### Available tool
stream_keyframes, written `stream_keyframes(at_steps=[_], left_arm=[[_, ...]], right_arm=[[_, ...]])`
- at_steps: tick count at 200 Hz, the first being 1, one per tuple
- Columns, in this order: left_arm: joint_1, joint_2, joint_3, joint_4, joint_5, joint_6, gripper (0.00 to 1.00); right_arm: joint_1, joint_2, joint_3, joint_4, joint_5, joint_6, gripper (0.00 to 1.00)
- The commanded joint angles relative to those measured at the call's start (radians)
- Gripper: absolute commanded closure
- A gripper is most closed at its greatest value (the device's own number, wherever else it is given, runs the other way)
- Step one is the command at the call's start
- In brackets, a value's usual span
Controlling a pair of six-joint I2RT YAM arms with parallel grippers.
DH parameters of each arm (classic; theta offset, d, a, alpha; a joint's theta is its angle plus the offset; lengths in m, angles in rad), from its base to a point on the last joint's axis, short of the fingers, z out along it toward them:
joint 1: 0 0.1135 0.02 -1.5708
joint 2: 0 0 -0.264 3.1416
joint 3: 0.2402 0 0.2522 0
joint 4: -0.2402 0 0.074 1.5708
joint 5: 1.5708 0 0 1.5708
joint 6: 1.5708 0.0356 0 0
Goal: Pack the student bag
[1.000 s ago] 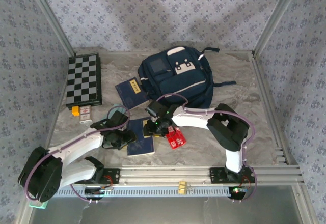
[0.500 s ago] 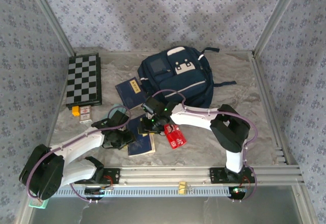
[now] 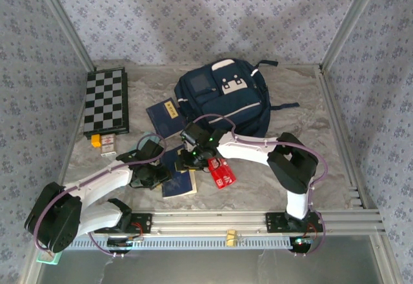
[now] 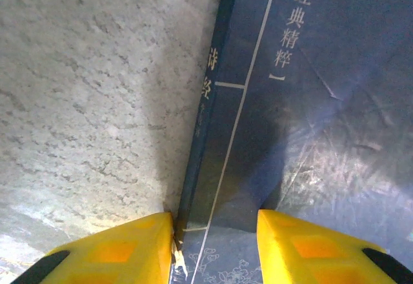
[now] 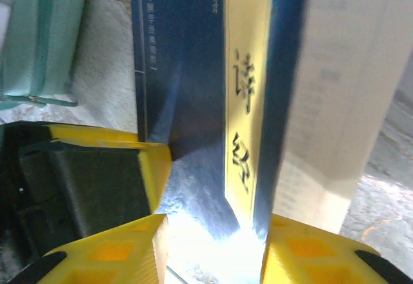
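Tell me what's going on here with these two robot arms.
Both arms are working on the same dark blue book lying in front of the backpack. The left hand is partly closed, straddling the book's spine. The right hand has the same yellow-titled book between its fingers, though a firm grip isn't clear. This book is not in the backpack yet.

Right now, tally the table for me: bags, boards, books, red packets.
Student bag: 1
Chessboard: 1
Blue books: 2 (book beside the bag, yellow-label book)
Red packet: 1
Total: 5
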State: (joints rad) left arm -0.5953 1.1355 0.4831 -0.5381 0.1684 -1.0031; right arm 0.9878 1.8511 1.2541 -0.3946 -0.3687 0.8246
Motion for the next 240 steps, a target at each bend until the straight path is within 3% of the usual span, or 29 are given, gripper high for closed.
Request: stream_keyframes(at_steps=[1,44,90,141,202,240], left_arm=[[0.002,0.012,0.018,-0.004,0.002,0.016,0.61],[0.001,0.022,0.014,0.005,0.009,0.016,0.61],[-0.002,0.040,0.017,0.013,0.019,0.022,0.61],[-0.008,0.050,0.012,0.040,0.025,0.014,0.62],[-0.008,0.056,0.011,0.020,0.005,0.019,0.62],[-0.009,0.058,0.013,0.016,0.003,0.020,0.62]], right_arm=[[-0.008,0.003,-0.014,-0.079,0.060,-0.021,0.58],[-0.013,0.054,0.010,-0.123,0.121,-0.033,0.53],[-0.006,0.103,0.028,-0.106,0.085,-0.041,0.52],[0.011,0.100,0.045,-0.049,0.010,-0.032,0.61],[0.009,0.018,0.056,-0.077,0.019,-0.059,0.63],[0.004,0.008,0.040,-0.072,0.004,-0.058,0.70]])
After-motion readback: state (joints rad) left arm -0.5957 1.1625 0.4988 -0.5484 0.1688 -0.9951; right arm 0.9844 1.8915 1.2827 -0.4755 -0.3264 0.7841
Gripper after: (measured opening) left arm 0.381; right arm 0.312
